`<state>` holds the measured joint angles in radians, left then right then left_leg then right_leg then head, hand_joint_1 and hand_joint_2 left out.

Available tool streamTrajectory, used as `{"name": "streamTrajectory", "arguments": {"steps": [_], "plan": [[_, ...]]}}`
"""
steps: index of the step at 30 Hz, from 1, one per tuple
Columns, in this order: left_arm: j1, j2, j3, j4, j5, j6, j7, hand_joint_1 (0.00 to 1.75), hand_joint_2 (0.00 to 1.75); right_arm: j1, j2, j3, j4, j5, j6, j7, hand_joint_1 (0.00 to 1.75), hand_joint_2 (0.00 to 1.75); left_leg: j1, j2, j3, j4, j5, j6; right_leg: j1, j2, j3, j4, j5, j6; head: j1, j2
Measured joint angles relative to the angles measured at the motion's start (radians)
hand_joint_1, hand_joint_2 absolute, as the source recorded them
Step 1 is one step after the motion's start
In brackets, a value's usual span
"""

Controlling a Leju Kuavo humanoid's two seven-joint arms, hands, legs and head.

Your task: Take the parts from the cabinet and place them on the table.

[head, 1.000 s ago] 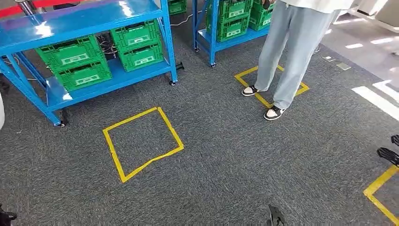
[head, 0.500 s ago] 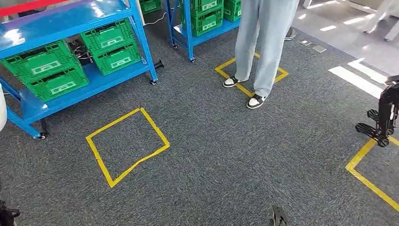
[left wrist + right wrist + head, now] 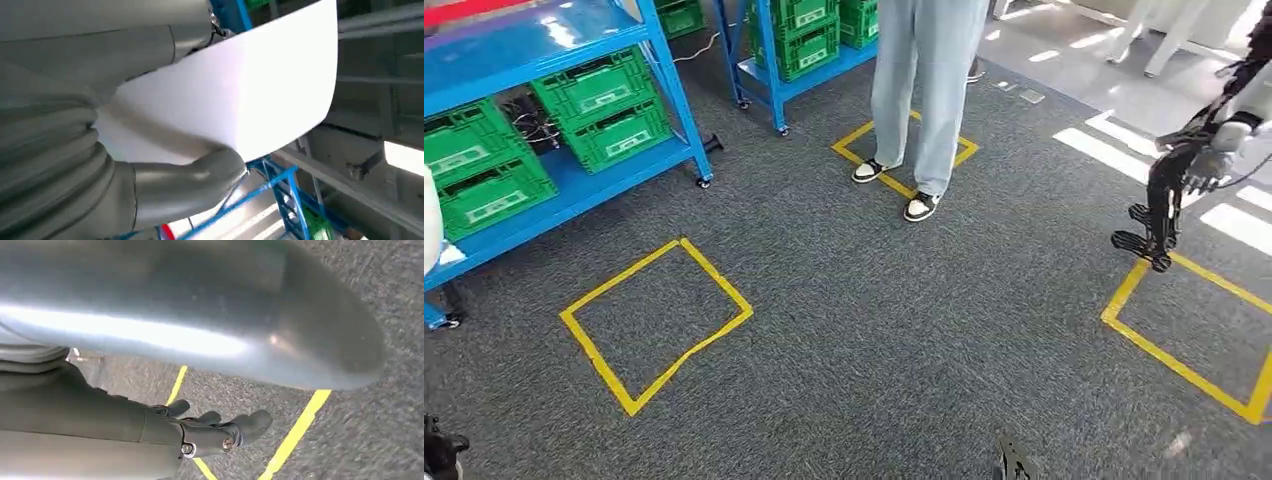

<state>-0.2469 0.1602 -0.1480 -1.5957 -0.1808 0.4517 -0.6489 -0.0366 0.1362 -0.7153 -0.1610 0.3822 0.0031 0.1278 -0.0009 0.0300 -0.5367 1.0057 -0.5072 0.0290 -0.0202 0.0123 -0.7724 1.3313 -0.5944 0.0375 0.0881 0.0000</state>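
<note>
We held a white part (image 3: 240, 95) in our left hand (image 3: 100, 165); our right hand (image 3: 210, 432) hung loose and empty over the carpet (image 3: 904, 340). Delivery to the table remained, we judged.

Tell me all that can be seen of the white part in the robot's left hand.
The white part looks like a smooth, matte piece, perhaps plastic, with flat faces meeting at a soft bend and a rounded corner. It bears no marks or holes that show. The left hand holds it, the thick grey thumb pressed against its edge. Behind it stands the blue rack. Its full shape is hidden.
</note>
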Motion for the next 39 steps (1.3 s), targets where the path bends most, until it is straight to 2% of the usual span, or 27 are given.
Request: {"name": "streamTrajectory", "arguments": {"steps": [1, 3, 4, 5, 9, 10, 12, 13, 14, 15, 16, 17, 19, 20, 21, 24, 25, 26, 27, 28, 30, 31, 32, 34, 35, 36, 39], "plan": [[0.0, 0.0, 0.0, 0.002, 0.0, 0.0, 0.0, 1.75, 1.75, 0.002, 0.0, 0.0, 0.0, 0.001, 0.003, 0.0, 0.0, 0.0, 0.0, 0.012, -0.003, 0.003, 0.0, 0.0, 0.0, -0.001, 0.006, -0.002, 0.011, 0.001, 0.0, 0.0], [0.0, -0.002, 0.0, 0.004, -0.001, 0.0, 0.0, 1.75, 1.75, 0.003, 0.0, 0.0, 0.0, 0.002, 0.009, 0.0, 0.0, 0.0, 0.0, 0.035, -0.005, 0.009, -0.003, -0.004, 0.0, -0.013, 0.092, -0.14, 0.078, -0.002, 0.0, 0.0], [-0.002, -0.002, 0.0, 0.004, -0.001, 0.0, 0.0, 1.75, 1.75, 0.002, -0.001, 0.0, 0.0, 0.003, 0.011, -0.001, 0.0, 0.0, 0.0, 0.046, -0.005, 0.013, -0.005, -0.008, 0.002, -0.038, 0.151, -0.237, 0.11, -0.006, 0.0, 0.0], [-0.003, -0.002, 0.0, 0.004, -0.001, 0.0, 0.0, 1.75, 1.75, -0.001, -0.001, 0.0, 0.0, 0.004, 0.011, -0.001, 0.0, 0.0, -0.003, 0.056, -0.007, 0.019, -0.009, -0.013, 0.008, -0.073, 0.176, -0.296, 0.102, -0.016, 0.0, 0.0], [-0.01, -0.002, -0.002, 0.004, -0.002, 0.0, 0.0, 1.75, 1.75, 0.003, -0.001, 0.0, 0.0, 0.004, 0.011, -0.002, 0.0, 0.0, -0.008, 0.081, -0.003, 0.013, -0.008, -0.034, 0.013, -0.038, 0.167, -0.296, 0.117, -0.038, -0.002, 0.0], [-0.011, -0.002, -0.002, 0.003, -0.002, 0.0, 0.001, 1.75, 1.75, 0.003, -0.001, 0.0, 0.0, 0.004, 0.012, -0.002, 0.0, 0.0, -0.007, 0.081, -0.006, 0.015, -0.012, -0.041, 0.004, -0.029, 0.17, -0.307, 0.125, -0.049, -0.003, 0.0], [-0.013, -0.002, -0.004, 0.004, -0.002, 0.0, 0.0, 1.75, 1.75, 0.002, -0.001, 0.0, 0.0, 0.004, 0.013, -0.004, 0.0, 0.0, 0.0, 0.0, -0.033, 0.088, -0.069, -0.054, 0.001, -0.018, 0.167, -0.309, 0.13, -0.056, -0.008, 0.0], [-0.013, 0.001, -0.004, 0.005, -0.002, 0.0, 0.0, 1.75, 1.75, 0.001, -0.001, 0.0, 0.0, 0.004, 0.013, -0.005, 0.0, 0.0, 0.003, -0.017, -0.066, 0.163, -0.11, -0.058, 0.0, -0.009, 0.166, -0.309, 0.131, -0.058, -0.01, 0.0], [-0.009, 0.001, -0.006, 0.008, -0.002, 0.0, 0.0, 1.75, 1.75, 0.001, -0.001, 0.0, 0.0, 0.005, 0.013, -0.005, 0.0, 0.0, 0.004, -0.024, -0.106, 0.253, -0.15, -0.062, 0.0, 0.001, 0.162, -0.308, 0.132, -0.059, -0.008, 0.0], [-0.004, 0.001, -0.006, 0.01, -0.001, 0.0, 0.0, 1.75, 1.75, 0.001, -0.001, 0.0, 0.0, 0.005, 0.013, -0.005, 0.0, 0.0, 0.005, -0.025, -0.135, 0.314, -0.169, -0.064, 0.0, 0.011, 0.159, -0.308, 0.134, -0.059, -0.009, 0.0], [0.001, 0.001, -0.007, 0.011, -0.001, 0.001, 0.0, 1.75, 1.75, 0.003, -0.001, 0.0, 0.0, 0.005, 0.013, -0.005, 0.0, 0.0, 0.005, -0.025, -0.139, 0.324, -0.16, -0.064, 0.0, 0.022, 0.158, -0.308, 0.136, -0.058, -0.009, 0.0], [0.004, 0.001, -0.008, 0.011, -0.001, 0.001, 0.0, 1.75, 1.75, 0.003, -0.001, 0.0, 0.0, 0.004, 0.013, -0.005, 0.0, 0.0, 0.007, -0.026, -0.121, 0.288, -0.13, -0.063, 0.0, 0.034, 0.158, -0.307, 0.137, -0.056, -0.009, 0.0], [0.004, 0.001, -0.01, 0.01, -0.001, 0.003, 0.0, 1.75, 1.75, 0.002, -0.001, 0.0, 0.0, 0.004, 0.014, -0.005, 0.0, 0.0, 0.01, -0.041, -0.034, 0.115, -0.038, -0.057, -0.001, 0.058, 0.158, -0.305, 0.141, -0.05, -0.009, 0.0], [0.004, 0.001, -0.01, 0.007, -0.001, 0.004, 0.0, 1.75, 1.75, 0.002, -0.001, 0.0, 0.0, 0.004, 0.014, -0.005, 0.0, 0.0, 0.012, -0.075, 0.007, 0.029, -0.012, -0.053, -0.002, 0.067, 0.157, -0.304, 0.142, -0.047, -0.01, 0.0], [0.006, 0.001, -0.01, 0.003, -0.003, 0.006, 0.0, 1.75, 1.75, 0.001, -0.001, 0.0, 0.0, 0.004, 0.014, -0.006, 0.0, 0.0, 0.008, -0.095, 0.014, 0.009, -0.027, -0.05, 0.002, 0.077, 0.152, -0.302, 0.145, -0.039, -0.009, 0.0], [0.015, 0.001, -0.011, -0.003, -0.007, 0.008, 0.001, 1.75, 1.75, 0.008, -0.001, -0.001, 0.0, 0.001, 0.014, -0.006, 0.0, 0.0, 0.0, -0.069, 0.007, 0.014, -0.019, -0.031, -0.004, 0.1, 0.144, -0.311, 0.159, -0.017, -0.008, 0.0], [0.017, -0.001, -0.011, -0.007, -0.007, 0.008, 0.001, 1.75, 1.75, 0.009, -0.001, -0.001, 0.0, 0.001, 0.014, -0.006, 0.0, 0.0, 0.009, -0.058, 0.011, 0.005, -0.01, -0.019, -0.002, 0.109, 0.14, -0.313, 0.163, -0.009, -0.009, 0.0], [0.018, -0.002, -0.011, -0.011, -0.007, 0.009, 0.001, 1.75, 1.75, 0.01, 0.0, -0.001, 0.0, 0.0, 0.014, -0.006, 0.0, 0.0, 0.011, -0.042, 0.012, 0.0, -0.003, -0.012, -0.002, 0.074, 0.134, -0.297, 0.149, -0.009, -0.008, 0.0], [0.023, -0.003, -0.011, -0.015, -0.008, 0.01, 0.0, 1.75, 1.75, 0.01, 0.001, -0.001, 0.0, -0.004, 0.015, -0.006, 0.0, 0.0, 0.011, -0.034, 0.009, -0.002, -0.001, -0.004, 0.003, 0.031, 0.11, -0.25, 0.111, -0.008, 0.0, 0.0], [0.03, -0.003, -0.011, -0.019, -0.01, 0.01, 0.0, 1.75, 1.75, 0.008, 0.001, -0.001, 0.0, -0.005, 0.015, -0.007, 0.0, 0.0, 0.009, -0.021, 0.006, -0.001, 0.0, -0.003, 0.003, 0.009, 0.075, -0.173, 0.067, -0.003, 0.001, 0.0], [0.041, -0.003, -0.011, -0.02, -0.015, 0.01, 0.001, 1.75, 1.75, 0.007, 0.001, -0.002, 0.0, -0.005, 0.015, -0.008, 0.0, 0.0, 0.007, 0.004, 0.001, 0.002, -0.001, -0.001, 0.003, -0.001, 0.009, -0.019, 0.004, 0.002, 0.0, 0.0], [0.044, -0.003, -0.011, -0.021, -0.017, 0.01, 0.001, 1.75, 1.75, 0.009, 0.001, -0.003, 0.0, -0.006, 0.015, -0.008, 0.0, 0.0, 0.006, 0.015, -0.001, 0.003, -0.001, -0.001, 0.003, -0.002, -0.002, 0.01, 0.002, 0.003, 0.002, 0.0], [0.047, -0.004, -0.011, -0.022, -0.018, 0.01, 0.001, 1.75, 1.75, 0.01, 0.001, -0.005, 0.0, -0.006, 0.015, -0.01, 0.0, 0.0, 0.006, 0.027, -0.002, 0.005, -0.001, -0.002, 0.002, -0.005, 0.016, -0.017, 0.023, 0.003, 0.001, 0.0], [0.05, -0.005, -0.011, -0.024, -0.019, 0.01, 0.002, 1.75, 1.75, 0.01, 0.0, -0.009, 0.0, -0.007, 0.016, -0.014, 0.0, 0.0, 0.007, 0.048, -0.001, 0.009, -0.005, -0.008, 0.003, -0.025, 0.113, -0.18, 0.095, 0.0, 0.001, 0.0], [0.05, -0.005, -0.011, -0.027, -0.019, 0.01, 0.002, 1.75, 1.75, 0.009, -0.001, -0.011, 0.0, -0.007, 0.016, -0.018, 0.0, 0.0, 0.006, 0.058, -0.001, 0.015, -0.009, -0.013, 0.003, -0.062, 0.169, -0.274, 0.121, -0.003, 0.001, 0.0], [0.052, -0.004, -0.011, -0.032, -0.019, 0.01, 0.002, 1.75, 1.75, 0.006, -0.001, -0.014, 0.0, -0.008, 0.017, -0.02, 0.0, 0.0, -0.005, 0.066, -0.006, 0.019, -0.015, -0.02, 0.012, -0.084, 0.175, -0.29, 0.108, -0.014, 0.0, 0.0], [0.054, -0.003, -0.012, -0.039, -0.019, 0.005, 0.001, 1.75, 1.75, 0.01, -0.001, -0.022, 0.0, -0.015, 0.023, -0.024, 0.0, 0.0, -0.004, 0.088, 0.005, 0.013, -0.015, -0.036, 0.012, -0.05, 0.166, -0.295, 0.116, -0.033, -0.002, 0.0]]}}
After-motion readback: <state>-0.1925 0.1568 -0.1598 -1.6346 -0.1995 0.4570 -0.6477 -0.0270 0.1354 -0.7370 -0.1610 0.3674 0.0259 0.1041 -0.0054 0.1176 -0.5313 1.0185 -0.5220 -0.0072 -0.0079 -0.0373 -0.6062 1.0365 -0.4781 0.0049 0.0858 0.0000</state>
